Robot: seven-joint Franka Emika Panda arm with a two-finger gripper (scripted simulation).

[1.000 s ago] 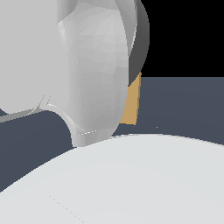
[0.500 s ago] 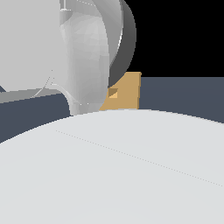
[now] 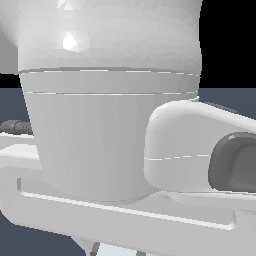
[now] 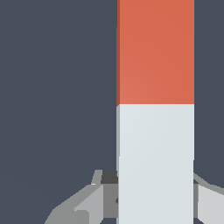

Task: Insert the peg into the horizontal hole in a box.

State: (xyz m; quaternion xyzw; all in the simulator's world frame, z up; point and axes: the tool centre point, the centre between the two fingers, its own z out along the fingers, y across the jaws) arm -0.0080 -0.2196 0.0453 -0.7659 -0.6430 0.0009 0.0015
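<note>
In the wrist view the gripper (image 4: 155, 197) has one grey finger (image 4: 94, 199) on each side of the peg (image 4: 155, 111), pressed against the pale grey-white part, so it is pinching the peg. The peg runs away from the fingers, its orange-red part farther from them. Behind it lies a plain dark slate-blue surface (image 4: 57, 87). In the exterior view the white arm (image 3: 110, 125) fills nearly the whole picture; the same dark surface shows at the edges, with black background above. No writing or labels can be read anywhere.
</note>
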